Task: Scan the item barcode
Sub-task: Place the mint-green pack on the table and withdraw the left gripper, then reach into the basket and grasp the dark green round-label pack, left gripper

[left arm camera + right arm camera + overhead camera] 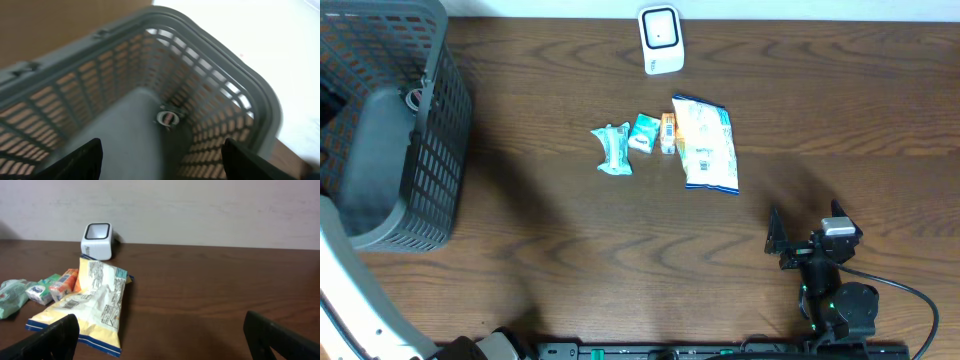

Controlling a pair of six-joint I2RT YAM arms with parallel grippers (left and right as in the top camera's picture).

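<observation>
Judged: fresh pick starting. Noted left gripper (162, 161) spread, empty, over basket (438, 150), frame left; right gripper (165, 340) open, empty, facing snack bag (707, 145) mid-frame below scanner (661, 40). Next: left gripper reaches into basket.

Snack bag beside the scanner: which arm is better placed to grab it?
Probably right. The right gripper, open, faces the snack bag; the left gripper hangs over the basket, far from it.

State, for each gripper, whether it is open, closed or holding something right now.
Left gripper: open, holding nothing, above the basket.
Right gripper: open, holding nothing.
</observation>
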